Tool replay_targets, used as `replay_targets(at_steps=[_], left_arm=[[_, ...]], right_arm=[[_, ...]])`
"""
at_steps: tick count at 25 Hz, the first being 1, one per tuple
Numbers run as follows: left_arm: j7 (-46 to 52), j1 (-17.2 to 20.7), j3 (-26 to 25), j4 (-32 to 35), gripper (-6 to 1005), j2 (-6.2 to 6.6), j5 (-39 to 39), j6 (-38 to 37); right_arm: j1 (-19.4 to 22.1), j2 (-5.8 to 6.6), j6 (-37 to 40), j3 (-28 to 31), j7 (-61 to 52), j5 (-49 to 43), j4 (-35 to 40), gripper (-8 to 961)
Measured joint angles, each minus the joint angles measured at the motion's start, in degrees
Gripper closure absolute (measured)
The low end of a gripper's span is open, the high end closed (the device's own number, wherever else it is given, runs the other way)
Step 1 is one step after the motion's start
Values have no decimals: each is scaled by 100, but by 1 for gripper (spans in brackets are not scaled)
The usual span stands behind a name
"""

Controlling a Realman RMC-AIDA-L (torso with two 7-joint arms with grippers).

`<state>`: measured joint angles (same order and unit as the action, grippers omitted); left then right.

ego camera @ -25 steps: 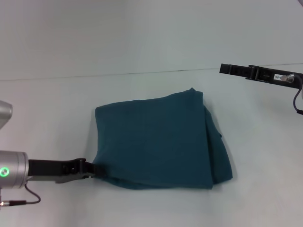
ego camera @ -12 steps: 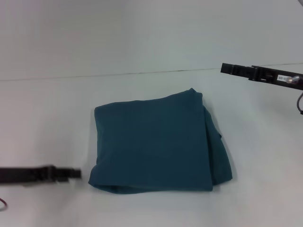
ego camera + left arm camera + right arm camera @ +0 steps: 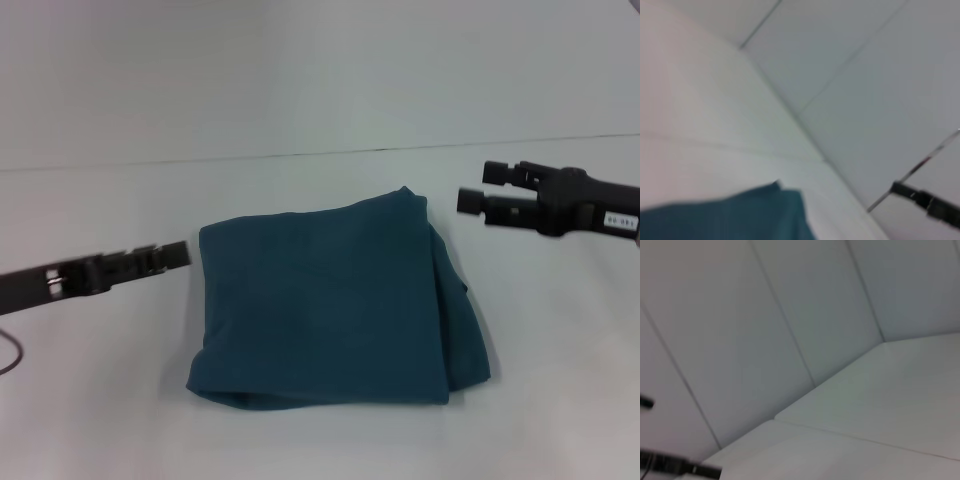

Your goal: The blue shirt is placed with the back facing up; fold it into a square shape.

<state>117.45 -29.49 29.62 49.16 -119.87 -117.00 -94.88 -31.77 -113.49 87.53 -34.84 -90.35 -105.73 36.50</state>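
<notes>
The blue shirt (image 3: 330, 310) lies folded into a rough square in the middle of the white table, plain side up, with layered edges showing along its right side. A corner of the blue shirt (image 3: 740, 215) also shows in the left wrist view. My left gripper (image 3: 172, 256) hovers just off the shirt's far-left corner, clear of the cloth and holding nothing. My right gripper (image 3: 472, 188) hangs open beyond the shirt's far-right corner, its two fingers apart and empty. In the left wrist view the right gripper (image 3: 920, 197) appears far off.
The white table (image 3: 90, 420) runs back to a pale wall, meeting it along a seam (image 3: 300, 155). A thin dark cable (image 3: 8, 355) hangs under the left arm.
The left gripper let go of the shirt's near-left corner, drew back to the left, then moved up beside the far-left corner. The right gripper rose slightly and shifted toward the shirt.
</notes>
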Motion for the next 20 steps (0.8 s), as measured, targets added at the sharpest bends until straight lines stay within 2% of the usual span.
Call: replay_targets(at_steps=[2, 8, 14, 20], left_arm=[[-627, 3, 15, -21, 198, -153, 315, -36], [-1877, -40, 41, -94, 99, -389, 484, 88], [-3526, -19, 268, -582, 114, -380, 667, -64], [-3642, 129, 851, -617, 113, -373, 594, -145]], right_arm=[[86, -20, 121, 1, 306, 0, 30, 115], [235, -109, 365, -197, 588, -244, 209, 35], [176, -172, 508, -507, 703, -695, 224, 30], [183, -315, 575, -594, 884, -730, 224, 39]])
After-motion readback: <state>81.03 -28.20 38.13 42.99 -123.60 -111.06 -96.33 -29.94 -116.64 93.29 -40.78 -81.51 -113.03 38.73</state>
